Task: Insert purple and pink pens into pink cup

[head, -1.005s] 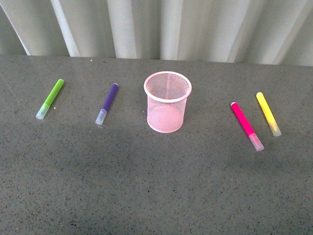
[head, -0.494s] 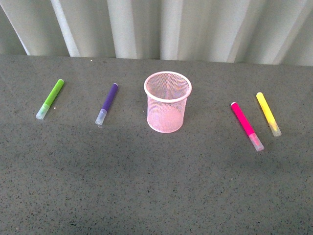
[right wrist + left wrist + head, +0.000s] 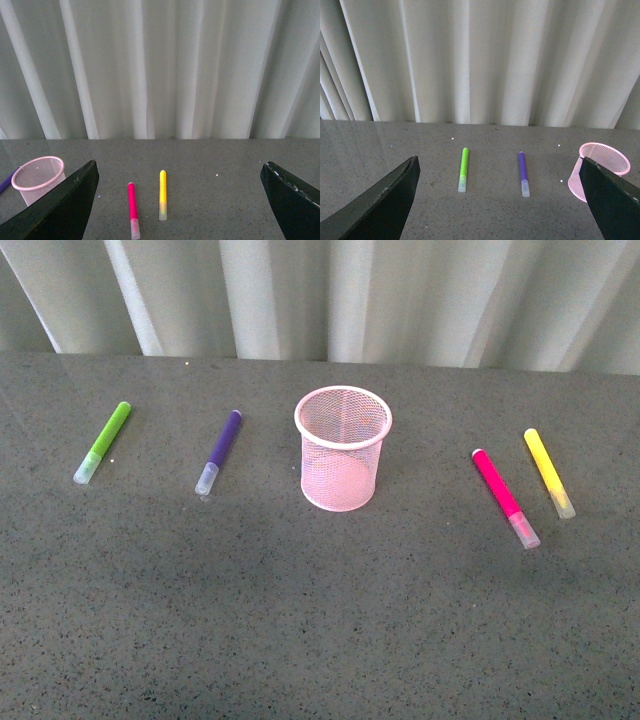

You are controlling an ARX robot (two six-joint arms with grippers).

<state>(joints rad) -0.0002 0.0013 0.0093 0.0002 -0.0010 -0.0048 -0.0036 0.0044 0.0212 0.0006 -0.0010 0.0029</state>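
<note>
The left pincer (image 3: 498, 165) is wide open and holds nothing. The right pincer (image 3: 180, 165) is wide open and empty too. The purple pen (image 3: 219, 452) lies flat on the tabletop (image 3: 320, 620), left of the pink cup (image 3: 343, 450). The pink pen (image 3: 498, 486) lies to the cup's right. No pen is in the cup yet. I think each pincer should pinch its near pen across the middle. It should skip the green marker (image 3: 105, 440) and yellow marker (image 3: 546, 468), farther from the cup.

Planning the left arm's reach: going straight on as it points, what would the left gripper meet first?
Probably the white curtain behind the table, passing over the pens; depth is unclear.
</note>
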